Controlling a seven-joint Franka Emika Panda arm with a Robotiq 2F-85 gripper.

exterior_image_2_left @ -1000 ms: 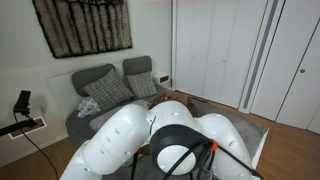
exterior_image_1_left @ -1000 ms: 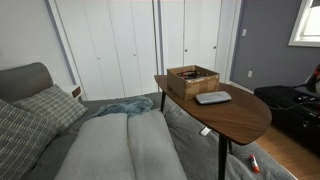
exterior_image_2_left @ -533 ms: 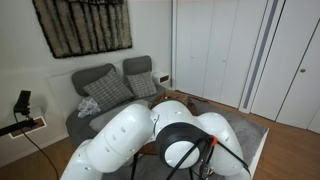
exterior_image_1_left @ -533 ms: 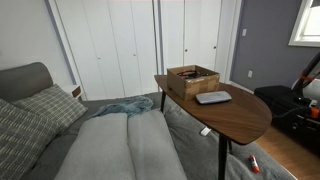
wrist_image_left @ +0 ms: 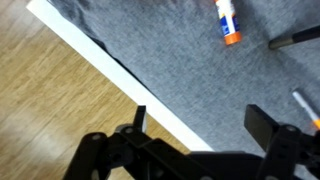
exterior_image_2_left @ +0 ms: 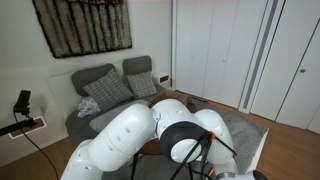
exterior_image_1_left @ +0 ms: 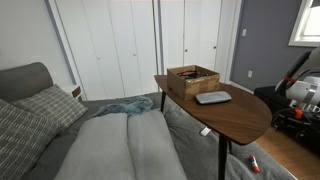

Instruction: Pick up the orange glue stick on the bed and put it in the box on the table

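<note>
Tool: the black two-finger gripper enters from the lower edge of the wrist view. Its jaws stand wide apart and nothing is between them.
Task thing: the white glue stick with the orange cap lies flat on a grey textile surface, near the top of the wrist view and well apart from the gripper.
Surface: the grey textile has a white border, with light wooden floor next to it. Whether it is the bed or a rug cannot be told from these views.
Neighbours: a dark thin table leg stands near the stick, and a thin pen-like thing lies at the right edge.
Goal place: the open brown box stands on the oval wooden table, beside a flat grey object.
Step in hand: this appears to be the approach, as nothing is grasped yet.
Next move: the gripper probably has to travel until it is above the stick. The wrist then turns so that the jaws stand across the long side, and the gripper descends and closes on the body.
Risk: the round stick may roll on the soft cloth.
</note>
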